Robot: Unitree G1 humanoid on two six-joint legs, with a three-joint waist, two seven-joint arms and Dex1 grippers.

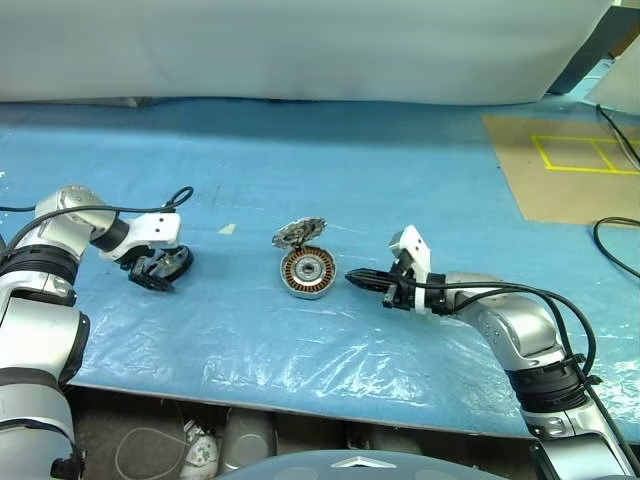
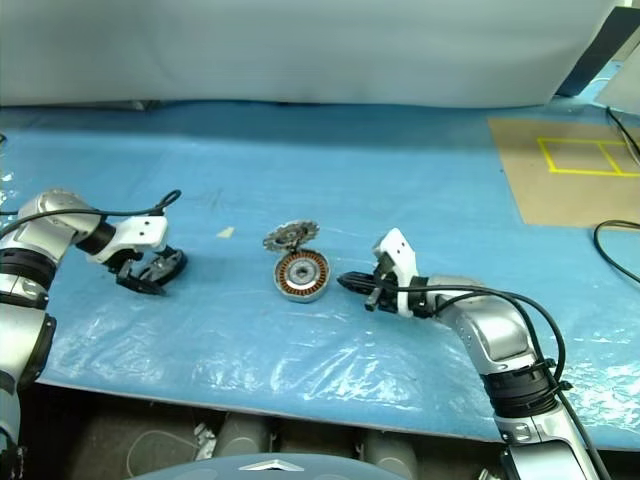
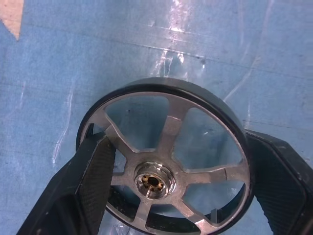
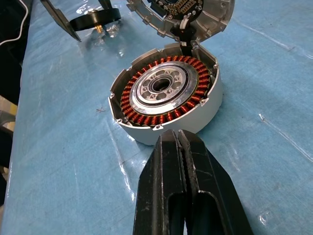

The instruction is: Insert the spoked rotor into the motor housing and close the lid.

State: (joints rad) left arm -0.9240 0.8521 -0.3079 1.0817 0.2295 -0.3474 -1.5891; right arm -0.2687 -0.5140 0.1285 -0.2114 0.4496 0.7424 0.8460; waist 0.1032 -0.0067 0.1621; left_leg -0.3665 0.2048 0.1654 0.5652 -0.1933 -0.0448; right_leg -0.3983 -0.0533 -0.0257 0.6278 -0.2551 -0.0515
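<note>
The right end effector (image 1: 352, 280) lies nearest, low over the table (image 1: 400, 170), its two black fingers pressed shut on nothing and its tip just beside the motor housing (image 1: 307, 272). Judging by that pose, it is there to brace the housing against sliding rather than to grasp it.

The housing sits flat at mid-table, copper windings and pale hub facing up, so its cavity is open to receive a part from above. The lid (image 1: 299, 233) stands tilted at the housing's far edge, apparently hinged there, toothed face showing, leaving the opening clear.

The spoked rotor (image 3: 164, 159) is well apart to the left, held above the blue plastic sheet. The left end effector (image 1: 160, 268) straddles it, fingers (image 3: 95, 178) at opposite sides of the dark rim; they are already clamping it. The rotor is not yet inserted.
</note>
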